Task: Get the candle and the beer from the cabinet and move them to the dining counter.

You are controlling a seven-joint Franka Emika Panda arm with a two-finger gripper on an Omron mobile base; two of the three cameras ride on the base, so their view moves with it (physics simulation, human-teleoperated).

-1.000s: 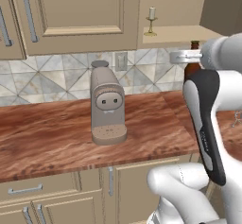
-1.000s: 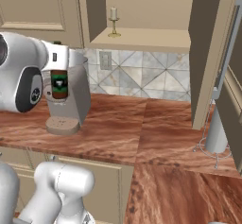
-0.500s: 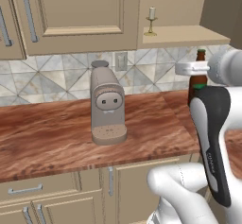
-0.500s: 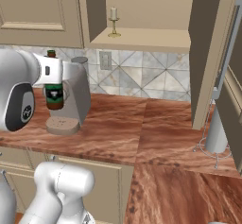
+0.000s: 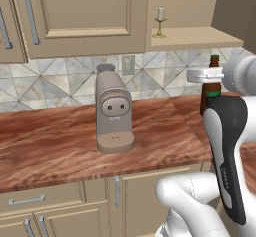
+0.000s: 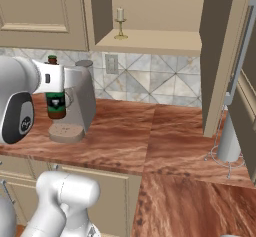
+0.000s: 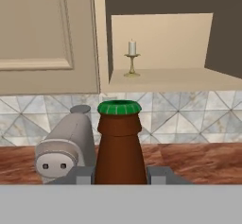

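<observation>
In the left base view the gripper (image 5: pixel 210 76) was clamped on the neck of the beer (image 5: pixel 211 92), holding the bottle upright in the air at the far right, above the wood counter (image 5: pixel 75 136) and well right of the grey coffee machine (image 5: pixel 113 110). The candle (image 5: pixel 160 22) stood alone on the shelf of the open cabinet (image 5: pixel 192 35), up and left of the bottle. In the right base view the beer (image 6: pixel 56 97) hung at the left, in front of the coffee machine (image 6: pixel 76 103), its green label facing the camera, the white hand gripping it just below the cap; the candle (image 6: pixel 120 23) sat near the left end of the shelf, and the open cabinet door (image 6: pixel 222 56) stood at the right. In the hand view the two finger pads (image 7: pixel 83 175) pressed the bottle's shoulder from either side, the beer (image 7: pixel 120 147) filling the centre with its cap uppermost and the candle (image 7: pixel 132 57) far behind it. The bottle looked rigid, smooth and breakable, likely slippery glass, so a firm hold on the neck kept upright seemed wise. The candle would probably be light and top-heavy, best pinched at the holder's stem.
</observation>
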